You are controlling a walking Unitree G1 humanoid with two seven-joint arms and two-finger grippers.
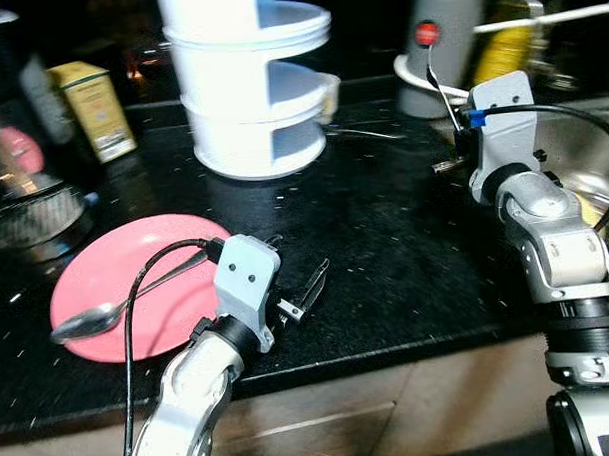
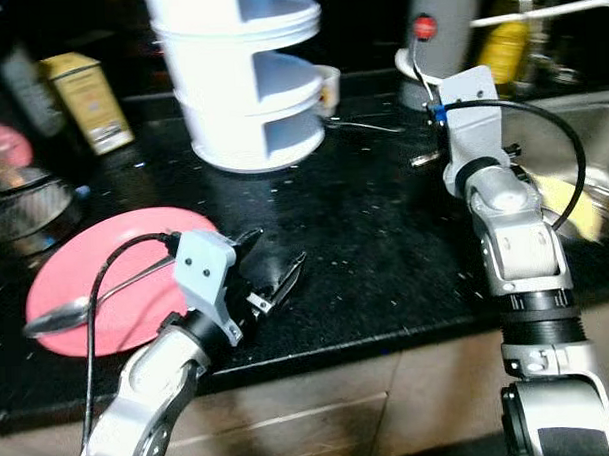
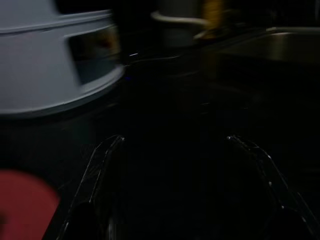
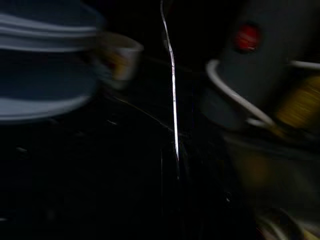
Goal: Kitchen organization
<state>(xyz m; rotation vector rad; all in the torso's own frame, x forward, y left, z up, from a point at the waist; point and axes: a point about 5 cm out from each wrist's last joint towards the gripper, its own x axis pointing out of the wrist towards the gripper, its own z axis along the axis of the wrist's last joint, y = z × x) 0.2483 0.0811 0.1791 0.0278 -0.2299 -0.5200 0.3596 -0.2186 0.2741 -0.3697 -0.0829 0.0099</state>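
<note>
The right tool's (image 1: 451, 113) fingers sit behind its grey mount, so their spread cannot be told. The white rack (image 1: 247, 80) is cut off at the top edge. Both wrist views are dark and blurred; the utensil (image 4: 172, 90) shows as a thin bright streak.

A pink plate (image 1: 137, 294) lies flat near the front edge of the black speckled tabletop (image 1: 385, 245). A metal spoon (image 1: 107, 313) rests across it, bowl toward the plate's near left rim, handle slanting up to the right. Behind the plate stands a white tiered organizer (image 1: 249, 80) with rounded, open-fronted shelves. Further right, a thin metal utensil (image 1: 442, 93) stands nearly upright, its lower end held in the right tool (image 1: 459, 123), just in front of a grey canister.
</note>
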